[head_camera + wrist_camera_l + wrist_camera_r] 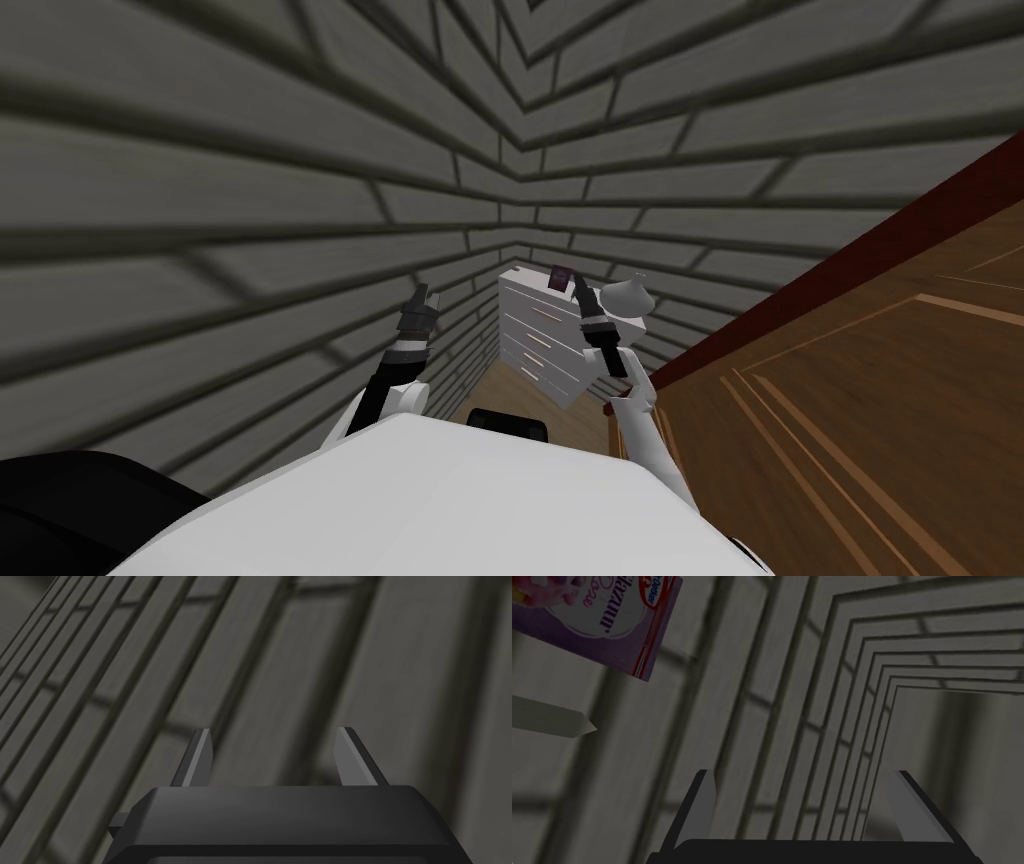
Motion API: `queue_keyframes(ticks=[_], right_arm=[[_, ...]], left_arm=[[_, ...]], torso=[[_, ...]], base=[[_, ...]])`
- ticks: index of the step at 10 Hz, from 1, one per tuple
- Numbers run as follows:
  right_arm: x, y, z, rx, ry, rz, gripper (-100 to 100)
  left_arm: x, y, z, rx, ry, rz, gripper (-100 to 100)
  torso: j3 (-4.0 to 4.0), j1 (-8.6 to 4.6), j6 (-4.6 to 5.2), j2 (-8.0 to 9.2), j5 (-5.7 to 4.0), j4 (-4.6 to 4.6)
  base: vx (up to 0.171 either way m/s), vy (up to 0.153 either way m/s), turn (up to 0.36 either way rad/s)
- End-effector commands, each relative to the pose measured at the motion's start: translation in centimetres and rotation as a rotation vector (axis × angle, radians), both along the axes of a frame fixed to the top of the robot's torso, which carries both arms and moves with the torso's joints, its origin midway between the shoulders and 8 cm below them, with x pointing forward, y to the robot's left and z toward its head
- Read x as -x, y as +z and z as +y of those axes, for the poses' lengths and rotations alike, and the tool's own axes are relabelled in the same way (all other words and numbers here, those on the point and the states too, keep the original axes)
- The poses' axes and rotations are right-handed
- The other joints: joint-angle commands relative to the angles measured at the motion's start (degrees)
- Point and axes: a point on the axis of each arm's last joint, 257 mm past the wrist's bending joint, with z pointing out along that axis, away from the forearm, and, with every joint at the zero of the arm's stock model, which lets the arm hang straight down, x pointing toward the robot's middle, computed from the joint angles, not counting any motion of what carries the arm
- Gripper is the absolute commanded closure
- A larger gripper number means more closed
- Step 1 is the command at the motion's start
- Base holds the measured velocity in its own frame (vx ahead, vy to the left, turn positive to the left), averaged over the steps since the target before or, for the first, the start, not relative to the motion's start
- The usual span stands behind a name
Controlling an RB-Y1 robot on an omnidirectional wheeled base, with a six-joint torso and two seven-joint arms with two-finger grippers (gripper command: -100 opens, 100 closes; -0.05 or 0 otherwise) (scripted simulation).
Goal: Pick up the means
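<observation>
A small purple packet with white and pink print stands on top of a white chest of drawers in the corner of a grey brick room. In the right wrist view the packet lies off to one side of my fingers, past the line between them, above a pale corner of the chest's top. My right gripper is raised just beside the packet, open with nothing between its fingers. My left gripper is held up to the left of the chest, open, facing the brick wall.
A white flask-shaped vase stands on the chest to the right of the packet, close behind my right forearm. A large brown wooden panelled piece with a dark red edge runs along the right side. Brick walls close in on the left and behind.
</observation>
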Motion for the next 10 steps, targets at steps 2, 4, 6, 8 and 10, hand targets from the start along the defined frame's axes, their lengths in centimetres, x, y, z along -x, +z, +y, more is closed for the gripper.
queue_keyframes(ticks=[2,4,6,8,10], right_arm=[[-2.6,0.1,-0.4,0.118,-0.075,0.004,-100],[-4.4,0.4,-0.5,0.171,-0.11,0.005,-100],[-6.7,0.5,-1.1,0.274,-0.185,0.013,-100],[-8.3,0.6,-1.3,0.323,-0.222,0.022,-100],[-9.7,0.3,-1.8,0.371,-0.261,0.039,-100]], left_arm=[[0.0,0.0,0.0,0.0,0.0,0.0,0],[0.0,0.0,0.0,0.0,0.0,0.0,0],[0.0,0.0,0.0,0.0,0.0,0.0,0],[0.0,0.0,0.0,0.0,0.0,0.0,0],[0.0,0.0,0.0,0.0,0.0,0.0,0]], torso=[[-0.01,0.01,0.01,-0.01,0.0,0.0],[0.02,0.09,0.01,0.03,0.02,0.0],[0.0,0.01,0.01,0.0,0.0,0.0],[-0.01,0.03,0.01,-0.01,0.01,-0.01],[-0.04,-0.03,0.01,-0.07,-0.01,-0.02]], base=[[-0.05,0.046,-0.046],[-0.052,0.049,-0.036],[-0.053,0.037,-0.043],[-0.036,0.033,-0.028],[-0.025,0.021,-0.029]])
